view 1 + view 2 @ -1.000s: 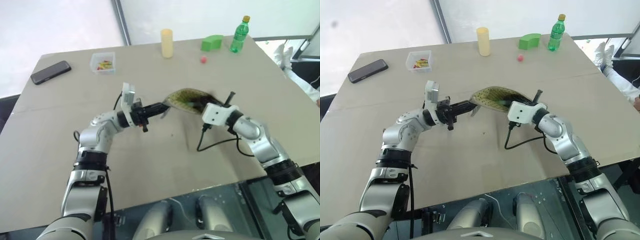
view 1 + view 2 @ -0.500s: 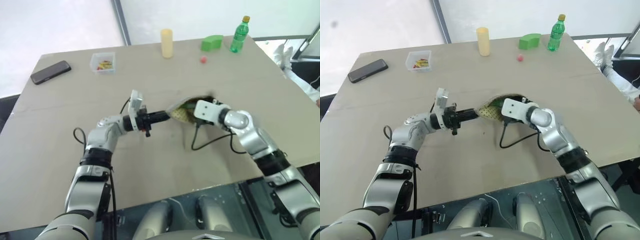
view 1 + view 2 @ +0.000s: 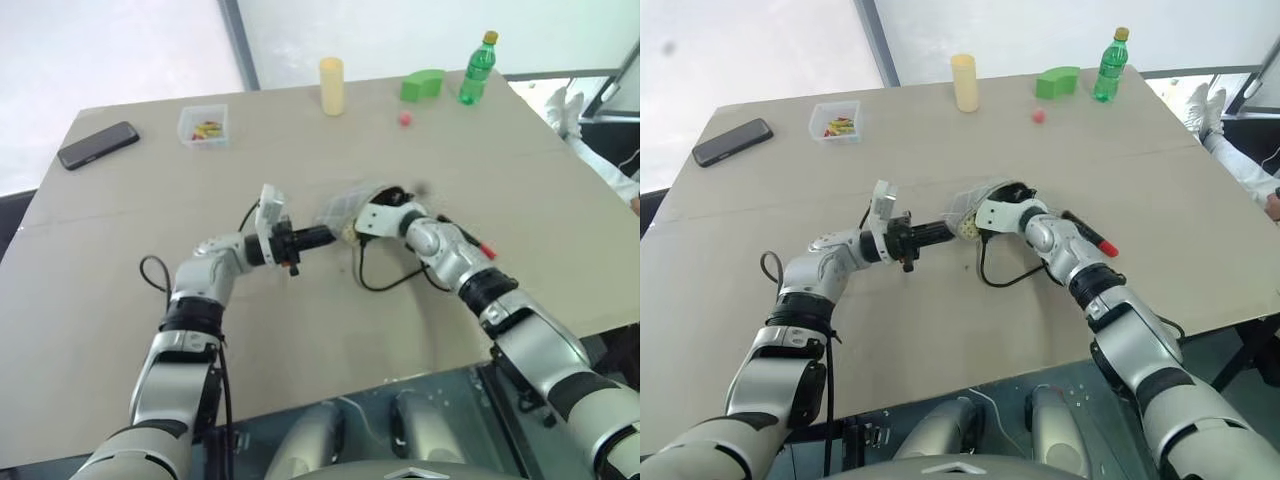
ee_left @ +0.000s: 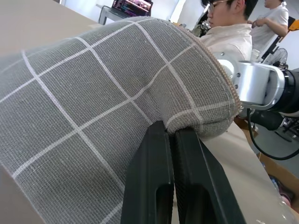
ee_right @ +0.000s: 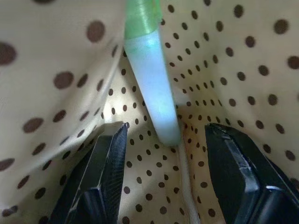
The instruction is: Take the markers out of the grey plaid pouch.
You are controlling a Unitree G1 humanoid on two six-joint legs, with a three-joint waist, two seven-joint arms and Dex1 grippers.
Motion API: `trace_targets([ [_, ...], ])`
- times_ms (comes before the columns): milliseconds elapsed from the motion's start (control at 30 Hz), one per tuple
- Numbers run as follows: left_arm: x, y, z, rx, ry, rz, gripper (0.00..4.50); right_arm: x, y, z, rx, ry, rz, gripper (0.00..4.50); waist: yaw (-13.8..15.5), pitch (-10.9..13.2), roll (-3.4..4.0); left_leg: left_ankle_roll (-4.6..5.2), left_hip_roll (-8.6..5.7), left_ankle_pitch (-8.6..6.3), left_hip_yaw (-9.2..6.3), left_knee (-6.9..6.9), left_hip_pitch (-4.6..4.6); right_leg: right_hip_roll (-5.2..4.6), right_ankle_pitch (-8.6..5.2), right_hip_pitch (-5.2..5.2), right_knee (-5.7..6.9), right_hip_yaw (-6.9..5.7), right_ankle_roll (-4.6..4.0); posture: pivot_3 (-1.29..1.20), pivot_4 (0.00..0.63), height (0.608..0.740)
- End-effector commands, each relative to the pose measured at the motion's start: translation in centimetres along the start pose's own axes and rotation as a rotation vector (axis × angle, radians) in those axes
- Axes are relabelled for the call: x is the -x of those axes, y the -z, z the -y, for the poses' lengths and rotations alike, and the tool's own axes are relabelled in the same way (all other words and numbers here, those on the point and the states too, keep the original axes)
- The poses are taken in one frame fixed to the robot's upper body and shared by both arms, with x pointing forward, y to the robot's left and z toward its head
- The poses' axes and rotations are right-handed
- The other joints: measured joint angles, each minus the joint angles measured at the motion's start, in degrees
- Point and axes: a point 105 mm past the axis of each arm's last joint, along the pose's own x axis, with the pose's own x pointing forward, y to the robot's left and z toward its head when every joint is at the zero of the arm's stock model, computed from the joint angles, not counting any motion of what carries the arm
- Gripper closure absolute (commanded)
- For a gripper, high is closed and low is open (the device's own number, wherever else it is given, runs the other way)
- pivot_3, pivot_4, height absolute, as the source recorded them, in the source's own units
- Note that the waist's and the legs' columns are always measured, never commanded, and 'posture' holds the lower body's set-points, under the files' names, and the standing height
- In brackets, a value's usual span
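The grey plaid pouch (image 4: 93, 102) sits mid-table, its edge pinched tight in my left gripper (image 4: 174, 135). My right gripper (image 5: 163, 140) is inside the dotted lining, jaws spread either side of the lime green marker (image 5: 149, 79) — nothing held yet. The black marker with red ends (image 3: 1090, 236) lies on the table by my right forearm. A second ago the right gripper was outside, beside the raised pouch. Risk: closing on lining, not marker — fabric bunches close.
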Motion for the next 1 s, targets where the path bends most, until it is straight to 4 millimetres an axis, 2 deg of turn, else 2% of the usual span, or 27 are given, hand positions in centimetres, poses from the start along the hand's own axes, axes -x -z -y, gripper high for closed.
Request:
trace_targets([
  [33,0.0,-0.2,1.0,-0.028,0.044,0.003,4.50,-0.8,-1.8,0.4,-0.430,0.015,0.098,1.82,-0.41,-0.05,-0.08,0.00,0.01,0.00,-0.02,-0.02,0.01,0.01,0.00,0.01,0.00,0.02,0.00,0.00,0.150,0.740],
  [100,0.2,0.0,1.2,-0.027,0.042,0.002,4.50,-1.0,-2.1,1.2,-0.680,0.031,0.141,1.82,-1.17,-0.05,-0.09,0.00,0.04,0.00,-0.04,-0.02,0.03,0.03,0.00,0.03,-0.01,0.06,0.00,0.00,0.150,0.740],
  [133,0.3,0.1,1.3,-0.026,0.040,0.002,4.50,-1.0,-1.8,1.7,-0.680,0.057,0.138,1.82,-1.34,-0.05,-0.09,0.00,0.05,0.00,-0.06,-0.01,0.03,0.04,0.01,0.05,0.00,0.08,-0.01,0.00,0.150,0.740],
  [200,0.6,0.2,1.5,-0.026,0.037,0.001,4.50,-0.9,-1.8,1.6,-0.406,0.058,0.130,1.82,-1.40,-0.05,-0.07,0.00,0.04,0.00,-0.04,-0.01,0.02,0.04,0.02,0.02,0.02,0.09,-0.03,0.00,0.150,0.740],
  [267,0.8,0.3,1.6,-0.025,0.033,0.002,4.50,-0.8,-1.8,0.6,-0.047,0.037,0.122,1.82,-1.39,-0.04,-0.06,0.00,0.02,0.00,-0.04,-0.01,0.02,0.07,0.02,0.01,0.03,0.03,-0.02,0.00,0.150,0.740],
  [333,0.9,0.5,1.8,-0.029,0.030,0.001,4.50,-0.7,-1.6,-0.2,0.163,0.015,0.132,1.82,-1.37,-0.04,-0.06,-0.02,0.00,0.01,-0.03,-0.04,0.03,0.36,0.01,-0.12,0.04,0.03,-0.03,0.00,0.150,0.740],
  [367,1.0,0.5,1.9,-0.031,0.030,0.000,4.50,-0.7,-1.6,-0.3,0.205,0.009,0.140,1.82,-1.35,-0.05,-0.07,-0.04,0.01,0.02,-0.04,-0.05,0.04,0.39,0.01,-0.13,0.04,0.03,-0.03,0.00,0.150,0.740],
  [400,1.0,0.6,2.0,-0.032,0.029,0.000,4.50,-1.0,-1.7,0.1,-0.021,0.015,0.113,1.82,-1.33,-0.05,-0.07,-0.09,0.02,0.05,-0.04,-0.09,0.06,0.40,0.01,-0.14,0.05,0.06,-0.03,0.00,0.150,0.740],
  [467,1.1,0.7,2.2,-0.036,0.028,0.000,4.50,-1.5,-2.2,0.8,-0.583,-0.002,0.120,1.82,-1.34,-0.06,-0.09,-0.16,0.14,0.08,-0.07,-0.12,0.05,0.30,0.04,-0.05,-0.01,0.10,-0.08,0.00,0.150,0.740],
  [500,1.2,0.7,2.3,-0.038,0.028,0.001,4.50,-1.6,-2.7,1.3,-0.763,-0.001,0.165,1.82,-1.35,-0.06,-0.10,-0.17,0.24,0.08,-0.09,-0.11,0.05,0.31,0.12,0.01,-0.08,0.13,-0.21,0.00,0.150,0.740],
  [567,1.3,0.7,2.5,-0.040,0.023,0.005,4.50,-1.6,-3.6,2.3,-0.840,0.004,0.230,1.82,-1.51,-0.05,-0.08,-0.21,0.31,0.07,-0.10,-0.09,0.04,0.37,0.18,0.02,-0.12,0.15,-0.29,0.00,0.150,0.740],
  [633,1.4,0.9,2.6,-0.041,0.020,0.004,4.50,-1.6,-4.0,2.1,-0.494,0.016,0.208,1.82,-1.43,-0.05,-0.08,-0.21,0.31,0.07,-0.10,-0.08,0.05,0.38,0.19,0.02,-0.08,0.16,-0.30,0.00,0.150,0.740],
  [667,1.5,1.0,2.6,-0.042,0.019,0.003,4.50,-1.5,-4.4,1.4,-0.273,0.004,0.212,1.82,-1.33,-0.04,-0.06,-0.21,0.30,0.07,-0.09,-0.08,0.05,0.38,0.19,0.02,-0.05,0.15,-0.30,0.00,0.150,0.740],
  [733,1.5,1.1,2.7,-0.044,0.018,0.001,4.50,-1.4,-4.6,0.1,0.045,-0.013,0.224,1.82,-1.23,-0.04,-0.05,-0.21,0.22,0.07,-0.07,-0.09,0.07,0.58,0.18,-0.10,-0.01,0.06,-0.30,0.00,0.150,0.740],
  [867,1.5,1.1,2.8,-0.052,0.017,0.003,4.50,-1.4,-4.6,-0.1,0.275,0.016,0.242,1.82,-1.25,-0.04,-0.06,-0.35,0.24,0.14,-0.05,-0.16,0.08,0.60,0.18,-0.14,0.01,0.08,-0.31,0.00,0.150,0.740],
  [1000,1.5,0.9,2.9,-0.064,0.018,0.012,4.50,-1.6,-4.7,0.5,0.367,0.058,0.239,1.82,-1.23,-0.05,-0.07,-0.44,0.28,0.20,-0.07,-0.21,0.08,0.50,0.21,-0.15,0.02,0.10,-0.35,0.00,0.150,0.740],
])
